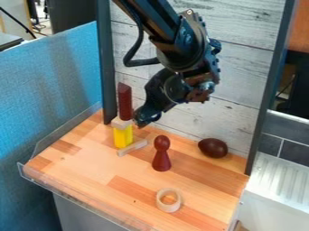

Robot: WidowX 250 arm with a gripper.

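1. Camera view: my claw (141, 122) is right beside a dark red block (125, 101), on a pale block (122, 123), on a yellow block (123, 136). Honestly can't tell if it's open or closed.
2. Same cam: maroon peg figure (161, 155) nearer the camera than the claw.

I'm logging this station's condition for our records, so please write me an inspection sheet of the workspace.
Surface: wooden tabletop, clear raised edging.
Nearest the gripper: dark red block upright on a pale block, atop a yellow block; pale stick at the foot.
Other loose pieces: dark red peg figure, dark egg shape, pale ring.
Gripper: beside the stack; contact can't be judged.
Cables: black cable looping beside the arm.
Surroundings: blue panel left, plank wall behind.
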